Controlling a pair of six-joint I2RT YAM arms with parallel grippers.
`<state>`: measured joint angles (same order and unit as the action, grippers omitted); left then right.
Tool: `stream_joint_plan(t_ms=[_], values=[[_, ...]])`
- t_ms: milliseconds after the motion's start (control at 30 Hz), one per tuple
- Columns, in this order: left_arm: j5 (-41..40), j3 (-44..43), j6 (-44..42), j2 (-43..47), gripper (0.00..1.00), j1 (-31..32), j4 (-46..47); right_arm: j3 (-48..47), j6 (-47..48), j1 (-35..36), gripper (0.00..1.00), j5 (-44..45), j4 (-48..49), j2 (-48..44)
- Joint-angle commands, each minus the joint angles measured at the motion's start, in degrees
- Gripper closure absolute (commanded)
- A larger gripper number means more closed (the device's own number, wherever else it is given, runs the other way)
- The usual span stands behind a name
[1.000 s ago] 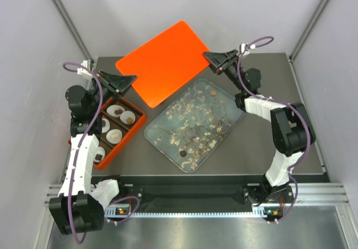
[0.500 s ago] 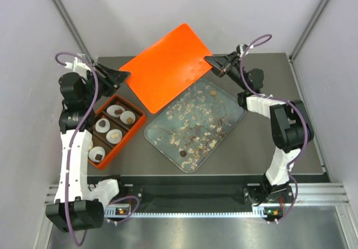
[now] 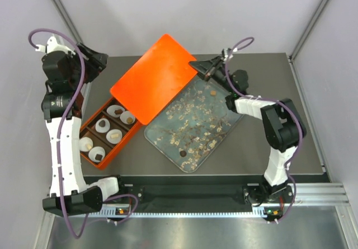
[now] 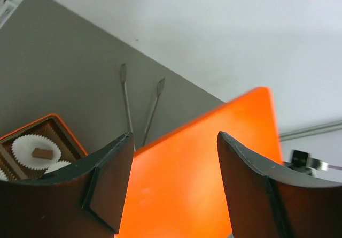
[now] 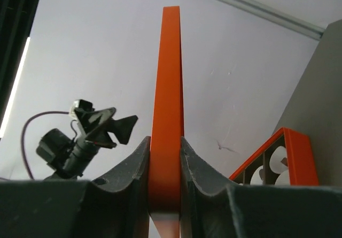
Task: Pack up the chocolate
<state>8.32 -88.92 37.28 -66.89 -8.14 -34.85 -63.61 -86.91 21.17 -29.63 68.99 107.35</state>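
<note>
From above, the right fingers [image 3: 201,69] are clamped on the right corner of the lid [image 3: 151,81], an orange sheet hanging tilted over the far end of the box [image 3: 124,144]; the left fingers [image 3: 95,60] stand apart, raised beside the lid's left corner and holding nothing; chocolate [image 3: 127,116] sits in white paper cups [image 3: 102,125] in the box's compartments, and two more small brown pieces seem to lie among the blossoms printed on the grey-green tray [image 3: 152,132]; the step looks like closing the box, so the lid should be swung square to the box's walls, levelled, and lowered without brushing the cups; with only one corner gripped it may sag or twist, so the free fingers could steady its left edge. The left wrist view shows both fingers [image 4: 107,190] wide apart with the lid below them, and one square brown piece in a cup at the box's corner; two thin grey marks on the surface [image 4: 64,61] are hard to identify. The right wrist view shows the lid edge-on, pinched between both fingers [image 5: 133,168]; the box is cut off from below by a finger, and the lid hides only its far rim from above, so the far cups still show.
</note>
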Motion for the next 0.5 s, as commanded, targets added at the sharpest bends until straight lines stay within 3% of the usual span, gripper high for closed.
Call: stream_joint_plan(t_ms=[0,133,233,467], values=[[3.60,-3.09,-0.63,-0.34,0.31,-0.21,1.45,-5.29,2.27,6.77,1.00,5.45,-1.83,1.19],[10.83,-3.10,-0.19,-1.13,0.31,-0.21,2.42,-8.18,3.24,14.32,1.00,12.20,-4.82,5.22],[17.86,1.72,2.00,-0.26,0.32,-0.03,7.92,-10.82,2.10,19.95,1.00,16.34,-3.25,10.23],[19.89,8.59,0.34,2.03,0.31,-0.03,9.80,-20.31,4.82,28.48,1.00,19.61,-6.76,18.06]])
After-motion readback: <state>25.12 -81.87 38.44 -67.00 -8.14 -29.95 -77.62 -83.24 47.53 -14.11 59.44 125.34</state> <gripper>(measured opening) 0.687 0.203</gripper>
